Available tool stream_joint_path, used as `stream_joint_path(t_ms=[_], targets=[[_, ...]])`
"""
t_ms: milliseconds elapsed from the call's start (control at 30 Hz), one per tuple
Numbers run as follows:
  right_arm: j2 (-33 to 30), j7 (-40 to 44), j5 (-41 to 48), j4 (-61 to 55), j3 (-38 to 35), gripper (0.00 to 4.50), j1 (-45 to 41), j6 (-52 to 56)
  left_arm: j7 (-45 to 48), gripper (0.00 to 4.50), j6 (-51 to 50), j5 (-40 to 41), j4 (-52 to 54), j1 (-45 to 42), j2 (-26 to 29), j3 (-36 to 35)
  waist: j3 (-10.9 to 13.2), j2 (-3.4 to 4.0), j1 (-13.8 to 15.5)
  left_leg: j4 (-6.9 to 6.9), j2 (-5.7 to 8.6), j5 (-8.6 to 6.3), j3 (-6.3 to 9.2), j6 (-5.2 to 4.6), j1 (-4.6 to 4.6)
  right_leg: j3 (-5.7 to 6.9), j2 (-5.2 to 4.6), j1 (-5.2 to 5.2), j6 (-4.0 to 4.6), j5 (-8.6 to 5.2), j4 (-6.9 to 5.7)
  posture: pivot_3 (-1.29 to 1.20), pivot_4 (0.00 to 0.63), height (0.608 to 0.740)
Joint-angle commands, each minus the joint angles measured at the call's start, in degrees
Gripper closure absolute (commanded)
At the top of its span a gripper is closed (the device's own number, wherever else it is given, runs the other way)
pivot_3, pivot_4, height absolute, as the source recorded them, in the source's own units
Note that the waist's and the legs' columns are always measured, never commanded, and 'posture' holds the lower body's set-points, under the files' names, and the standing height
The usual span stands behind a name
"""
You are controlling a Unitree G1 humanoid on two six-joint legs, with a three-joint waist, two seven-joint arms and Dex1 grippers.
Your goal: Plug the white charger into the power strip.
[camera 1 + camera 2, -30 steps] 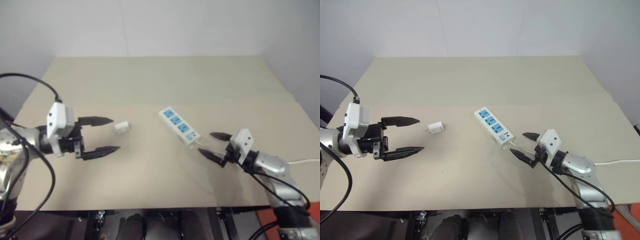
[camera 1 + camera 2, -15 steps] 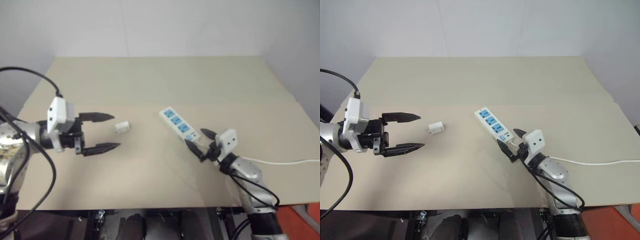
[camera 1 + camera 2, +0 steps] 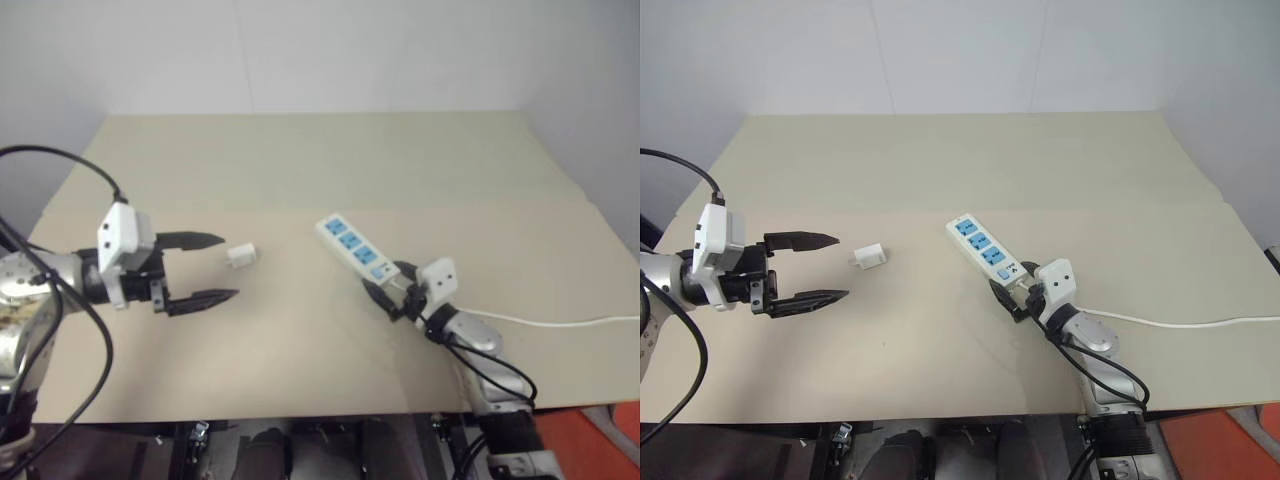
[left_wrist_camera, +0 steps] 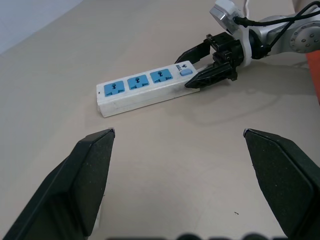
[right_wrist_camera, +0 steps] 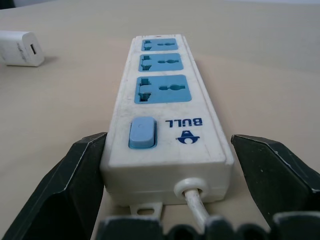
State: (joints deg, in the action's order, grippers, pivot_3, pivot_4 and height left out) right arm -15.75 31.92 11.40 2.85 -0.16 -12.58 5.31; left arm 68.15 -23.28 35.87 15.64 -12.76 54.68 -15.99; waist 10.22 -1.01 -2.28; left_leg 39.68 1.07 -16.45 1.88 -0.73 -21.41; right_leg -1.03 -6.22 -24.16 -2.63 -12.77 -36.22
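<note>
0 plugged yet: white charger (image 3: 241, 255) loose on worktop (image 3: 300, 160); right pincer (image 3: 1012, 296) apart, straddling power strip (image 3: 986, 254) near end; left pincer (image 3: 203, 270) apart, empty.

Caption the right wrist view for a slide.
Open right gripper straddles the power strip's switch end; the white charger lies beyond.

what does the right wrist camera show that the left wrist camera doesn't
Right wrist view alone: the white charger lying on the table beyond the power strip, and the brand print beside the strip's blue switch.

Left wrist view alone: the right hand seen from outside, open, its fingers straddling the strip's cord end, plus the left hand open in front.

Both: the strip with three blue sockets, and the tan table.
</note>
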Motion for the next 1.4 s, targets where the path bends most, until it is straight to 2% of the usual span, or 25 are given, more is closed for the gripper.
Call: stream_joint_path(t_ms=[33,833,933,967,1300,1400], targets=[[0.93,-0.49,-0.32,-0.02,0.55,0.04,-1.16,-2.23,-0.61,0.0,1.79,-0.12,1.92,0.49,-0.05,-2.14,0.0,0.0,-0.01,0.0,0.0,0.0,0.0,0.0,0.0,0.0,0.0,0.0,0.0,0.0,0.0,0.0,0.15,0.74],[4.03,-2.44,0.01,1.75,1.45,0.04,-1.45,-0.33,-1.5,0.0,2.84,-0.31,1.39,1.3,0.17,-2.3,0.0,0.0,-0.2,-0.01,0.0,0.0,0.0,0.0,0.01,0.0,0.0,-0.02,0.0,0.0,-0.02,0.0,0.15,0.74],[3.82,-2.31,-0.32,2.37,1.54,0.62,-1.39,-0.6,-1.59,0.0,2.72,-0.33,1.43,1.39,0.27,-2.41,-0.03,-0.03,-0.23,-0.01,0.0,0.0,0.0,0.0,0.02,0.0,0.0,-0.01,0.0,0.0,-0.01,0.0,0.15,0.74],[3.77,-2.17,-0.39,2.46,1.61,1.03,-1.35,-0.81,-1.65,0.0,2.76,-0.4,1.43,1.45,0.26,-2.46,-0.03,-0.04,-0.22,-0.01,0.0,0.0,0.0,0.0,0.02,0.0,0.0,0.0,0.0,0.0,-0.02,0.0,0.15,0.74],[2.5,1.34,-0.41,1.61,2.41,1.06,-0.3,-3.82,-1.77,0.0,2.94,-0.54,1.84,1.57,0.05,-2.72,-0.06,-0.07,-0.24,-0.02,-0.01,0.0,0.0,0.0,0.04,0.0,0.01,-0.01,0.0,0.0,-0.01,0.0,0.15,0.74],[-1.84,9.36,3.52,0.9,0.5,1.06,0.95,-4.68,-1.65,0.0,2.93,-0.27,2.09,1.53,0.21,-3.1,-0.06,-0.07,-0.18,-0.03,0.0,0.0,0.0,0.0,0.04,0.0,0.0,0.0,0.0,0.0,0.0,0.0,0.15,0.74]])
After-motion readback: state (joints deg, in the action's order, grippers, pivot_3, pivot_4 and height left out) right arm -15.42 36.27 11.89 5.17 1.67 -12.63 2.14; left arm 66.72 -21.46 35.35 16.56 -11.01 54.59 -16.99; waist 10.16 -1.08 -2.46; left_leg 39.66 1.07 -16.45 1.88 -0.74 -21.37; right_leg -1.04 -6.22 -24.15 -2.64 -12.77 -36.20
